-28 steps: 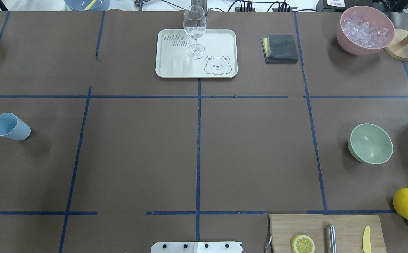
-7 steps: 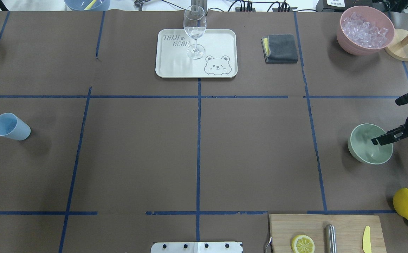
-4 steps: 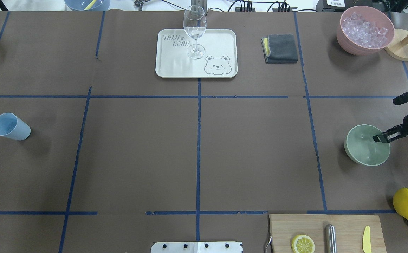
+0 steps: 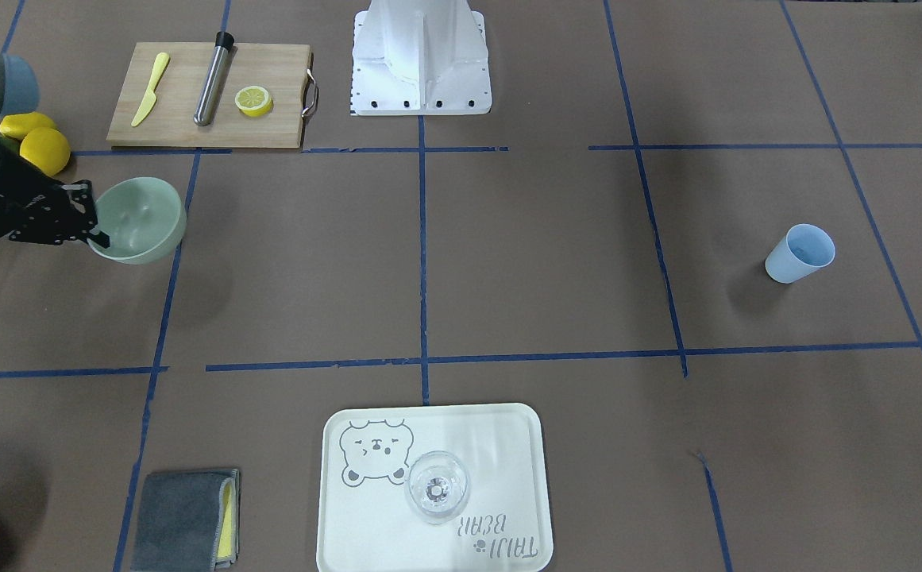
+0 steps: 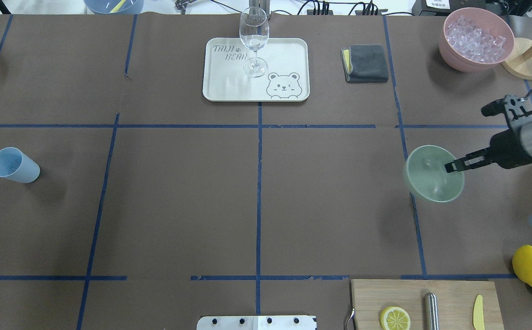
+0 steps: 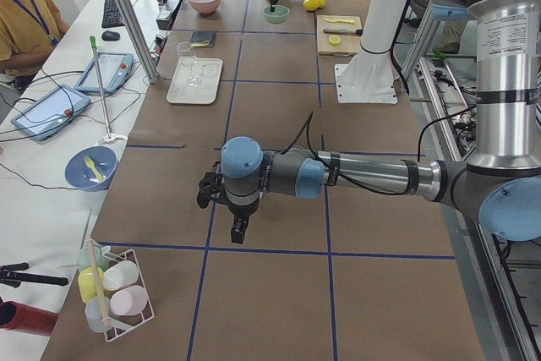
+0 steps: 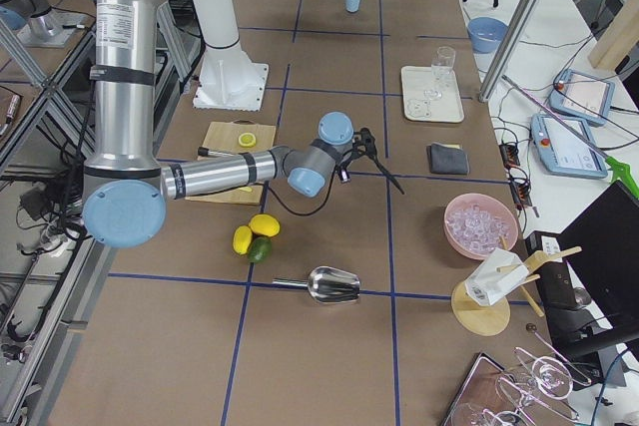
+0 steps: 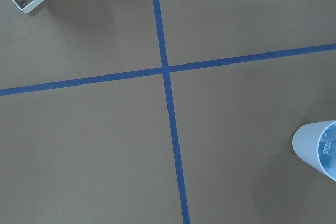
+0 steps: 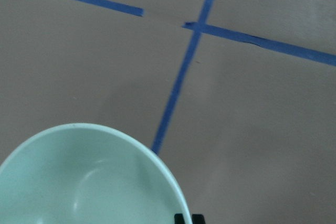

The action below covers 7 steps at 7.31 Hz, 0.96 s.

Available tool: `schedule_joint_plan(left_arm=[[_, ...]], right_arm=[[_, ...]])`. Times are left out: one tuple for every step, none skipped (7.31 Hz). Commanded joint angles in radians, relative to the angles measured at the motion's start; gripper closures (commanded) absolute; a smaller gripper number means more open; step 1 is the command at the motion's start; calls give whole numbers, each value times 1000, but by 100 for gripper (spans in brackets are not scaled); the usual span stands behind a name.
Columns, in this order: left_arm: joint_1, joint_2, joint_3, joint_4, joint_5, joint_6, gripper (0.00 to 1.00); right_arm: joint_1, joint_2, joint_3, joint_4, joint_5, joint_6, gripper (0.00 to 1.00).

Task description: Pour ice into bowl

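Note:
The mint-green bowl (image 5: pixel 430 178) is held off the table, tilted, over a blue tape line on the right side. It also shows in the front-facing view (image 4: pixel 141 216) and the right wrist view (image 9: pixel 89 182), and looks empty. My right gripper (image 5: pixel 451 167) is shut on its rim. The blue cup (image 5: pixel 13 165) stands at the far left; the left wrist view shows clear ice cubes (image 8: pixel 331 148) inside it. My left gripper (image 6: pixel 237 232) hovers over the table near the cup's side, seen only in the exterior left view; I cannot tell whether it is open or shut.
A pink bowl (image 5: pixel 476 41) full of ice stands at the back right beside a wooden stand (image 5: pixel 524 59). A tray (image 5: pixel 288 50) bears a wine glass (image 5: pixel 254 39). There is also a grey cloth (image 5: pixel 365 63), a cutting board (image 5: pixel 412 298) and lemons (image 5: pixel 529 266).
My right gripper came in from the right, shut on the bowl's rim, then lifted the bowl and carried it left, tilted.

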Motion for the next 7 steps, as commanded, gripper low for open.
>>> schedule_joint_plan(left_arm=[[0,-1,-1,-1,-2,0,0],[0,-1,-1,-1,-2,0,0],[1,-1,-1,-3,-2,0,0],[1,-1,-1,-3,-2,0,0],[1,-1,-3,-3,-2,0,0],[1,-1,-7,-3,-2,0,0],[5,-1,-7,-3,-2,0,0]], right_arm=[[-175,213,7,-14,-105,265,100],[-270,294,-3,-50,-205,321,100],[-330,435,-13,-237,-294,349,100],[-373,570,-38,-417,-364,355,100],[-399,705,-153,-460,-421,400,100],[-425,837,-313,-460,-460,449,100],[-444,911,-423,-459,-484,449,100]])
